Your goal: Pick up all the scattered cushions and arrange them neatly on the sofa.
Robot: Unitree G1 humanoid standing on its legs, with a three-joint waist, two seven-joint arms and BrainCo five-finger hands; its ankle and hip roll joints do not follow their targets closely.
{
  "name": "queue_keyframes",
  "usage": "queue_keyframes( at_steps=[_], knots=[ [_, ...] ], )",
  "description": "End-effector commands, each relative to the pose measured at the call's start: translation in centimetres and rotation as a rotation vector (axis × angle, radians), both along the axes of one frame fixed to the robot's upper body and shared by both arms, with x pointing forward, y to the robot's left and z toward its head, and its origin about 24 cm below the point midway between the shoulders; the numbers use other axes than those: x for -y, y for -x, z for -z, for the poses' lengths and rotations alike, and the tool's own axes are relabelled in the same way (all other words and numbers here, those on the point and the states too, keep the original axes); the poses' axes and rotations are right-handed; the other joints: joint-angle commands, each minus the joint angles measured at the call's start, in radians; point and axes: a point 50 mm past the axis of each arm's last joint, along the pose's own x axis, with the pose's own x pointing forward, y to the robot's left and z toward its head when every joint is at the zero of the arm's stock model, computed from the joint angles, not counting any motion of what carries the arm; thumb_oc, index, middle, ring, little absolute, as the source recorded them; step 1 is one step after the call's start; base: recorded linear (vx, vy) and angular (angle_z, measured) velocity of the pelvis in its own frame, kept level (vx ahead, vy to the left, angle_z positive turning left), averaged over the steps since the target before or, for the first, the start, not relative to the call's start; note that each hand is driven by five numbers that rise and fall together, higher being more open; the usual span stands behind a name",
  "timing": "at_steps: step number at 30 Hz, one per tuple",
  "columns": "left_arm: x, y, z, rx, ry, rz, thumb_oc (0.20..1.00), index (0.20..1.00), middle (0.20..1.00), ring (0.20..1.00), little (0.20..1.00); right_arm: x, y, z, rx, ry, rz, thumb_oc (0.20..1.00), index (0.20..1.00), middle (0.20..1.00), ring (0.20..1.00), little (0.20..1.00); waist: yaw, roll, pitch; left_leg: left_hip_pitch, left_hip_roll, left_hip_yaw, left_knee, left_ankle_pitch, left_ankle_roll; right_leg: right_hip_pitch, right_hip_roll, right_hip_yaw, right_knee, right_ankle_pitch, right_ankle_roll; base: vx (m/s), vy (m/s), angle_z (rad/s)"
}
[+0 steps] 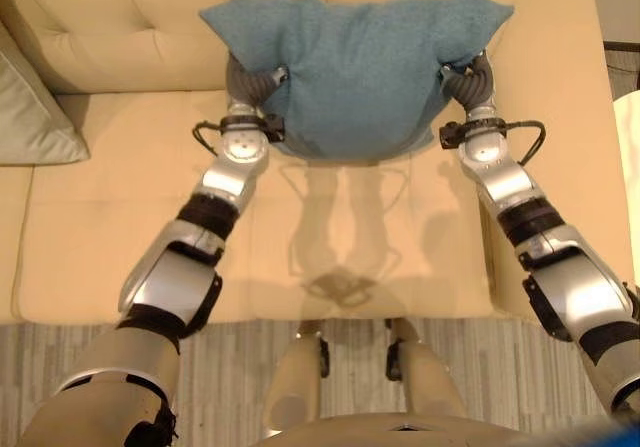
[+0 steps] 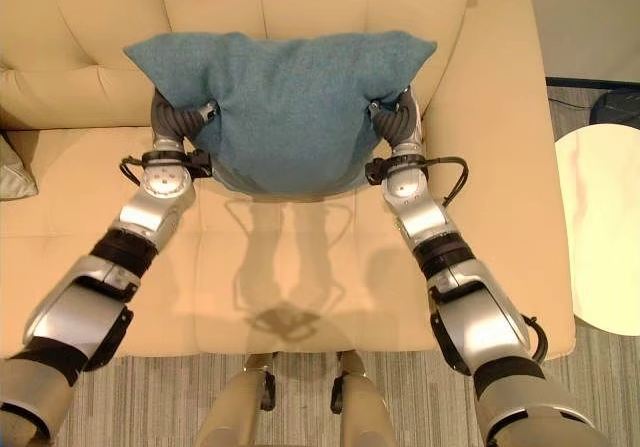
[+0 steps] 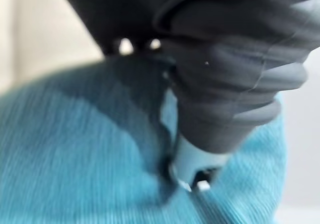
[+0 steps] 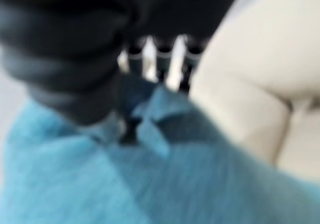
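A teal cushion (image 1: 355, 67) hangs in front of the beige sofa's backrest (image 1: 130, 17), above the seat (image 1: 330, 247). My left hand (image 1: 255, 85) grips its left edge and my right hand (image 1: 470, 82) grips its right edge, and the cloth puckers at both grips. In the left wrist view the thumb (image 3: 192, 166) digs into the teal fabric (image 3: 75, 159). In the right wrist view the fingers (image 4: 150, 58) sit behind a pinched fold of the cushion (image 4: 150, 124). From the head views the fingers of both hands are partly hidden by the cushion.
A pale grey-green cushion (image 1: 30, 117) leans at the sofa's left end. The sofa's right armrest (image 1: 570, 117) runs beside my right arm. A round white table (image 2: 600, 227) stands right of the sofa. Striped grey carpet (image 1: 60, 357) lies in front.
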Motion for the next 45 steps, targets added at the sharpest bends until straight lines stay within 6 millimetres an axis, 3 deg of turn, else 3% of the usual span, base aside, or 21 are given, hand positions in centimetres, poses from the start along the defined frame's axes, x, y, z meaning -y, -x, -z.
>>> queue_keyframes(
  at_steps=[1,8,11,16,18,22,23,24,26,27,30,32,34,35,37,40,41,42,43,44,45],
  knots=[
    [0.0,0.2,-5.4,0.164,-0.101,-0.053,1.000,1.000,1.000,1.000,1.000,-0.6,0.5,-5.6,0.212,0.105,0.067,1.000,1.000,1.000,1.000,1.000,0.015,0.004,-0.055,-0.028,-0.020,-0.019,0.002,-0.023,-0.073,-0.017,-0.042,-0.009,0.004,0.038,0.118,0.03,-0.020,0.10],
    [-3.5,0.3,-6.5,0.149,-0.101,-0.214,1.000,1.000,1.000,1.000,1.000,4.0,0.5,-8.5,0.240,0.218,0.346,1.000,1.000,1.000,1.000,1.000,0.019,-0.002,-0.088,-0.074,-0.023,-0.035,0.002,-0.014,-0.084,-0.057,-0.041,-0.020,0.004,0.038,0.123,0.03,-0.016,0.04],
    [-5.5,0.7,-6.0,0.133,-0.046,-0.287,1.000,1.000,1.000,1.000,1.000,7.9,1.0,-9.5,0.217,0.262,0.525,1.000,1.000,1.000,1.000,1.000,0.022,-0.006,-0.106,-0.082,-0.026,-0.042,0.002,-0.014,-0.087,-0.063,-0.040,-0.028,0.004,0.036,0.125,0.03,-0.017,0.04],
    [-9.2,1.6,-4.5,0.077,-0.059,-0.373,1.000,1.000,1.000,1.000,1.000,13.1,2.4,-8.9,0.165,0.174,0.633,1.000,1.000,1.000,1.000,1.000,0.024,-0.013,-0.125,-0.063,-0.028,-0.052,0.002,-0.014,-0.090,-0.039,-0.040,-0.036,0.004,0.032,0.126,0.03,-0.016,0.10],
    [-9.8,2.0,-4.1,0.081,-0.062,-0.373,1.000,1.000,1.000,1.000,1.000,13.9,2.7,-8.4,0.150,0.164,0.630,1.000,1.000,1.000,1.000,1.000,0.025,-0.015,-0.127,-0.049,-0.027,-0.051,0.002,-0.017,-0.090,-0.024,-0.038,-0.035,0.004,0.028,0.125,0.04,-0.007,0.05],
    [-11.4,4.1,-1.1,0.072,-0.112,-0.317,1.000,1.000,1.000,1.000,1.000,16.1,4.1,-4.8,0.080,0.127,0.520,1.000,1.000,1.000,1.000,1.000,0.024,-0.020,-0.130,0.022,-0.016,-0.043,0.002,-0.035,-0.090,0.045,-0.039,-0.039,0.004,0.011,0.119,0.06,0.001,0.02],
    [-11.7,5.5,0.7,0.062,-0.121,-0.260,1.000,1.000,1.000,1.000,1.000,16.7,4.9,-1.6,0.008,0.093,0.424,1.000,1.000,1.000,1.000,1.000,0.022,-0.022,-0.134,0.057,-0.010,-0.035,0.002,-0.044,-0.089,0.077,-0.042,-0.042,0.004,0.003,0.116,0.04,0.011,0.02],
    [-11.7,5.6,0.9,0.056,-0.123,-0.258,1.000,1.000,1.000,1.000,1.000,16.8,5.0,-1.3,0.002,0.093,0.423,1.000,1.000,1.000,1.000,1.000,0.023,-0.024,-0.136,0.062,-0.010,-0.034,0.002,-0.045,-0.089,0.081,-0.042,-0.042,0.004,0.002,0.116,0.09,0.009,0.02],
    [-12.0,7.2,3.6,0.021,-0.097,-0.214,1.000,1.000,1.000,1.000,1.000,17.3,6.2,2.0,-0.074,0.074,0.365,1.000,1.000,1.000,1.000,1.000,0.022,-0.028,-0.140,0.104,-0.005,-0.029,0.002,-0.059,-0.085,0.119,-0.042,-0.042,0.004,-0.012,0.113,0.10,-0.012,0.02],
    [-12.6,9.0,6.2,-0.021,-0.059,-0.190,1.000,1.000,1.000,1.000,1.000,18.1,7.9,5.4,-0.173,0.104,0.330,1.000,1.000,1.000,1.000,1.000,0.022,-0.032,-0.144,0.143,-0.002,-0.021,0.002,-0.065,-0.086,0.159,-0.042,-0.052,0.004,-0.023,0.110,0.13,-0.030,0.00],
    [-12.6,11.8,9.9,-0.126,-0.093,-0.168,1.000,1.000,1.000,1.000,1.000,19.0,11.0,10.5,-0.325,0.104,0.306,1.000,1.000,1.000,1.000,1.000,0.019,-0.032,-0.150,0.202,0.002,-0.018,0.002,-0.080,-0.081,0.223,-0.041,-0.063,0.004,-0.042,0.106,0.07,-0.015,-0.03],
    [-13.0,12.9,11.0,-0.173,-0.139,-0.177,1.000,1.000,1.000,1.000,1.000,19.2,12.1,12.2,-0.379,0.078,0.302,1.000,1.000,1.000,1.000,1.000,0.019,-0.033,-0.153,0.224,0.004,-0.017,0.002,-0.085,-0.079,0.247,-0.040,-0.064,0.004,-0.048,0.104,0.04,-0.002,-0.04],
    [-13.5,14.9,14.0,-0.285,-0.136,-0.195,1.000,1.000,1.000,1.000,1.000,19.3,14.1,15.9,-0.489,0.026,0.295,1.000,1.000,1.000,1.000,1.000,0.018,-0.031,-0.161,0.258,0.003,-0.018,0.002,-0.093,-0.074,0.278,-0.037,-0.067,0.004,-0.056,0.103,0.02,-0.001,-0.02],
    [-13.6,16.6,17.4,-0.418,-0.102,-0.186,1.000,1.000,1.000,1.000,1.000,18.9,15.9,19.4,-0.613,-0.009,0.288,1.000,1.000,1.000,1.000,1.000,0.018,-0.030,-0.168,0.282,0.004,-0.019,0.002,-0.095,-0.071,0.301,-0.035,-0.068,0.004,-0.060,0.101,0.00,0.000,0.00],
    [-13.5,17.6,18.8,-0.477,-0.075,-0.178,1.000,1.000,1.000,1.000,1.000,18.7,16.7,20.7,-0.668,-0.013,0.285,1.000,1.000,1.000,1.000,1.000,0.018,-0.028,-0.171,0.299,0.004,-0.017,0.002,-0.100,-0.068,0.317,-0.034,-0.066,0.004,-0.064,0.100,0.00,0.001,0.02],
    [-12.4,20.6,24.9,-0.738,0.002,-0.141,1.000,1.000,1.000,1.000,1.000,17.3,18.9,24.9,-0.857,0.044,0.239,1.000,1.000,1.000,1.000,1.000,0.015,-0.024,-0.178,0.335,0.009,-0.009,0.002,-0.104,-0.063,0.352,-0.031,-0.067,0.004,-0.068,0.096,-0.07,-0.007,-0.03],
    [-11.1,22.7,28.8,-0.910,0.069,-0.110,1.000,1.000,1.000,1.000,1.000,16.5,20.0,27.1,-0.961,0.061,0.219,1.000,1.000,1.000,1.000,1.000,0.014,-0.021,-0.180,0.349,0.009,-0.008,0.002,-0.103,-0.057,0.367,-0.028,-0.062,0.004,-0.071,0.092,-0.09,-0.012,-0.04],
    [-11.1,22.7,28.8,-0.909,0.069,-0.110,1.000,1.000,1.000,1.000,1.000,16.5,20.0,27.1,-0.961,0.061,0.219,1.000,1.000,1.000,1.000,1.000,0.014,-0.020,-0.179,0.350,0.009,-0.008,0.002,-0.103,-0.057,0.369,-0.028,-0.061,0.004,-0.072,0.092,-0.08,-0.016,-0.03],
    [-10.2,23.6,30.6,-0.989,0.127,-0.095,1.000,1.000,1.000,1.000,1.000,16.0,20.6,28.2,-1.016,0.065,0.204,1.000,1.000,1.000,1.000,1.000,0.010,-0.020,-0.180,0.360,0.010,-0.007,0.002,-0.102,-0.056,0.379,-0.026,-0.064,0.004,-0.071,0.088,-0.09,-0.034,-0.05],
    [-8.3,26.6,34.4,-1.189,0.177,-0.067,1.000,1.000,1.000,1.000,1.000,14.6,22.0,30.7,-1.137,0.083,0.173,1.000,1.000,1.000,1.000,1.000,0.007,-0.015,-0.186,0.384,0.015,-0.004,0.002,-0.104,-0.055,0.404,-0.021,-0.060,0.004,-0.077,0.083,-0.09,-0.035,-0.01],
    [-8.3,26.6,34.5,-1.189,0.176,-0.067,1.000,1.000,1.000,1.000,1.000,14.6,22.0,30.7,-1.137,0.084,0.173,1.000,1.000,1.000,1.000,1.000,0.007,-0.014,-0.185,0.384,0.015,-0.004,0.002,-0.104,-0.055,0.405,-0.021,-0.060,0.004,-0.077,0.083,-0.08,-0.041,0.01]
  ],
)
